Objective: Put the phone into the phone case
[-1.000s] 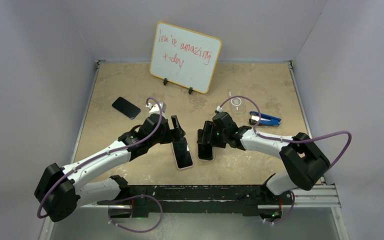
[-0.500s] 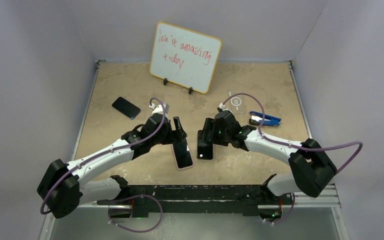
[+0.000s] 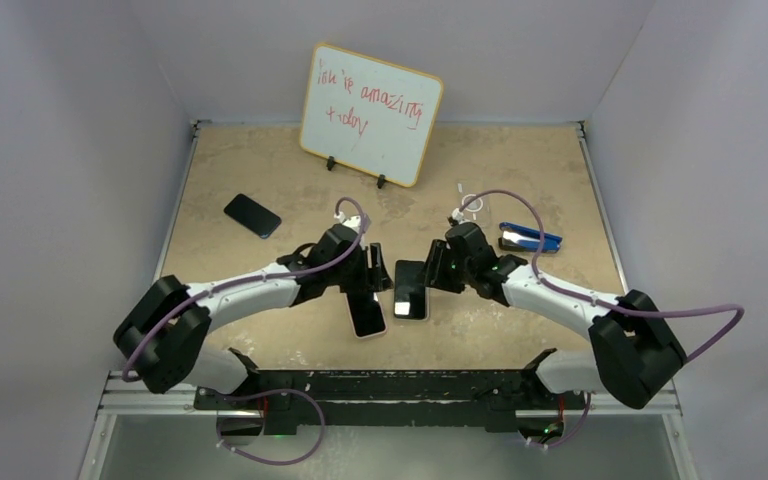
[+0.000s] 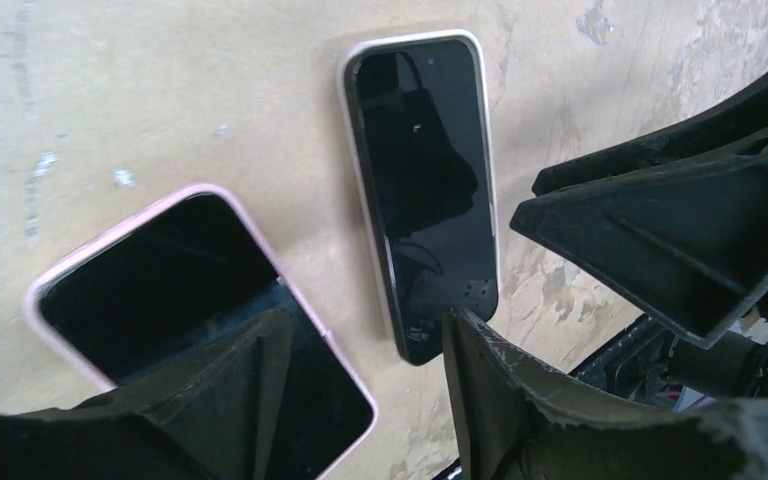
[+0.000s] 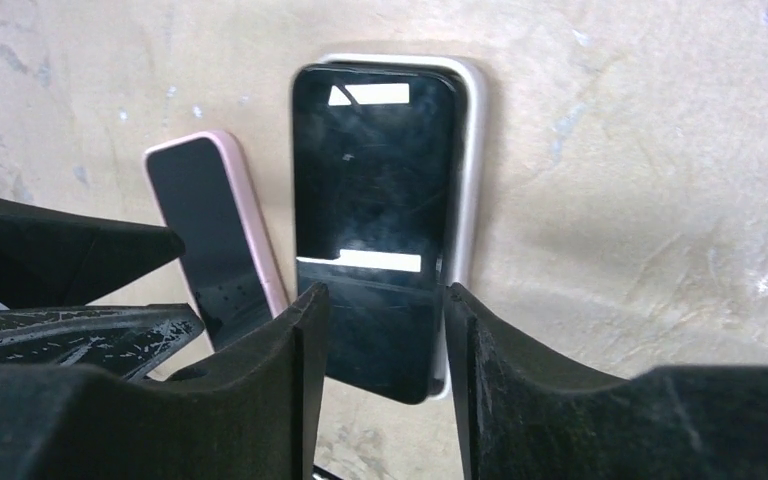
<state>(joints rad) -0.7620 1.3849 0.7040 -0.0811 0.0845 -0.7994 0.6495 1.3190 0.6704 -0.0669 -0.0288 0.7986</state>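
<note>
Tan tabletop (image 3: 260,160); left hand (image 3: 372,272) and right hand (image 3: 422,275) low, face to face.

The tan table (image 3: 520,165) carries a propped whiteboard (image 3: 370,112) at the back, a dark phone (image 3: 252,215) at left and a blue tool (image 3: 530,238) at right. Near the middle, a pink-cased phone (image 3: 367,318) lies just beside a pale case (image 5: 470,180) bearing a black phone (image 5: 372,200).
</note>
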